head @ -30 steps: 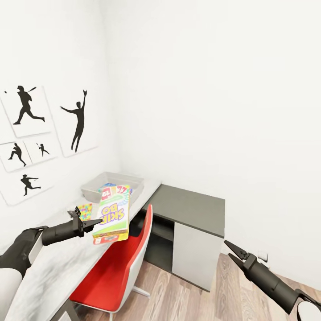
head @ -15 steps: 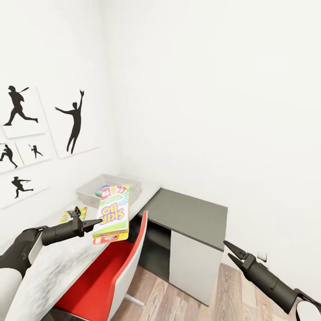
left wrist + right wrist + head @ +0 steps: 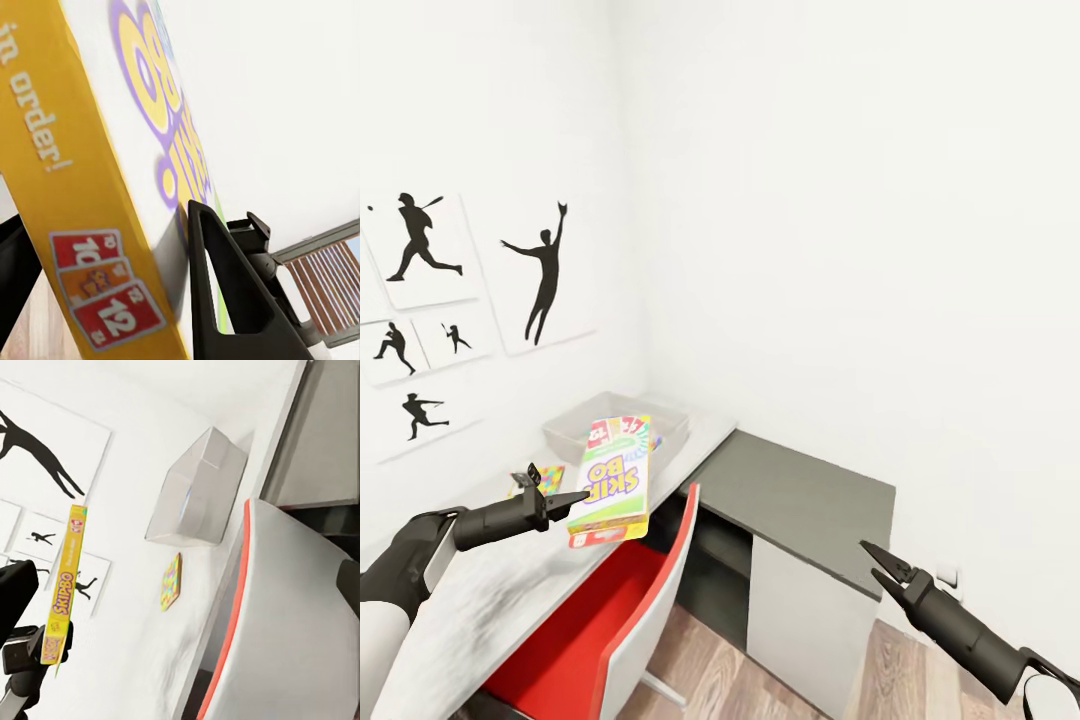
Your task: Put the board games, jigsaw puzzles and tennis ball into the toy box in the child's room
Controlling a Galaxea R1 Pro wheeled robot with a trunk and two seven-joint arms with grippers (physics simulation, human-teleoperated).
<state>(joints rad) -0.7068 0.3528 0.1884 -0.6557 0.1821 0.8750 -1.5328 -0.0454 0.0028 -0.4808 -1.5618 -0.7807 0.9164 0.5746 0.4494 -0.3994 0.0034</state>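
The SKIP BO board game (image 3: 612, 482), a flat green, yellow and red card box, is held level in the air above the near part of the table (image 3: 480, 600), its lettering facing up. My left gripper (image 3: 578, 498) is clamped on the box's left long edge; in the left wrist view one dark finger (image 3: 225, 292) lies flat against the white lettered face, and the yellow side panel with its red number cards (image 3: 105, 300) fills the space beside it.

Beyond the box, at the far end of the pale grey-white table by the wall corner, stands the toy box (image 3: 582, 422), a translucent grey bin with sloping sides. What lies inside it cannot be made out. One jigsaw puzzle (image 3: 550, 478), a thin multicolour tile, lies flat on the tabletop just beside my left gripper, between it and the bin; the right wrist view shows the same tile (image 3: 171, 581) apart from the bin (image 3: 199, 487).

A red chair (image 3: 625, 610) with a white back edge is drawn up to the table. To its right stands a dark grey cabinet (image 3: 800, 510) with a white front. Black silhouette sports pictures (image 3: 540, 275) hang on the wall above the table.

My right gripper (image 3: 882, 566) hangs low, well apart from the table, over the wood-plank floor (image 3: 705, 675); its fingers stand slightly apart, holding nothing.
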